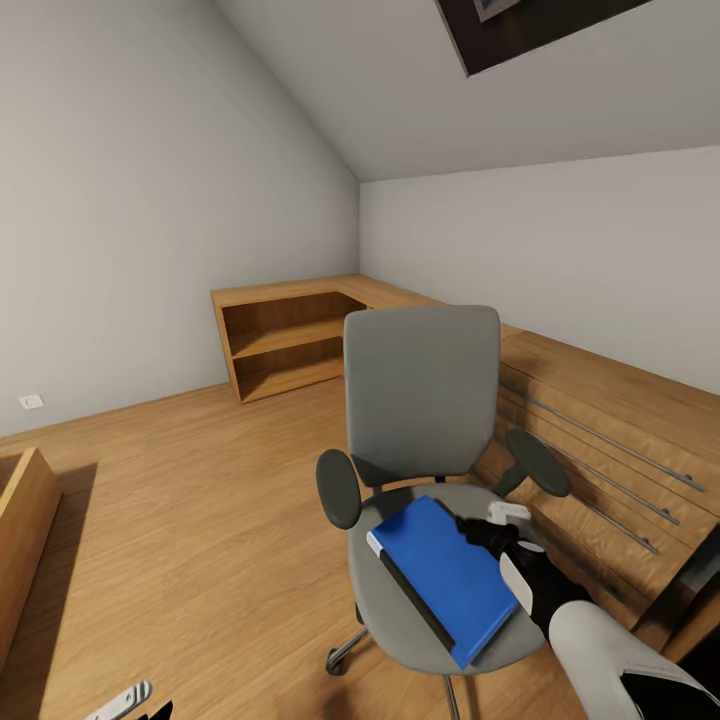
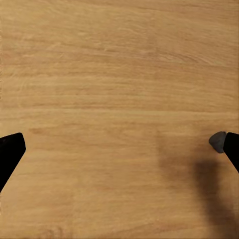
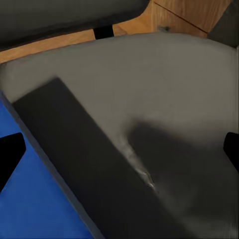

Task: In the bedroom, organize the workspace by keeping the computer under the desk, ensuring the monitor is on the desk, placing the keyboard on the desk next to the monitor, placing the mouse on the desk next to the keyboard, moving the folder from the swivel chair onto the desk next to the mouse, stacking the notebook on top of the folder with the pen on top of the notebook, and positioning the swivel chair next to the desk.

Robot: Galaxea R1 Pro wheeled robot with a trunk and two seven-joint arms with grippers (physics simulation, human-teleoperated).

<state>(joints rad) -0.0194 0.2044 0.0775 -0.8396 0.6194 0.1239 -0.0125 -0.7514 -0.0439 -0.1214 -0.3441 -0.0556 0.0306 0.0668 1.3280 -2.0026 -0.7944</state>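
Where the sloping white ceiling meets the walls of an attic room, we see a grey padded swivel chair (image 1: 422, 400) standing on a pale wooden floor (image 1: 200, 500). A bright blue folder (image 1: 445, 575) lies flat on the chair's seat, tilted at an angle, its dark spine along one long edge. Our right pincer (image 1: 500, 530) hangs just above the seat beside the folder's far corner; in its wrist view the two black fingertips (image 3: 10, 154) stand wide apart, with the folder's blue cover (image 3: 35, 204) and dark shadow at one side and bare grey seat between them. Our left pincer (image 2: 119, 149) is spread wide too, over bare floorboards. Behind the chair, a low wooden shelf unit (image 1: 285, 340) runs along the wall into the corner.
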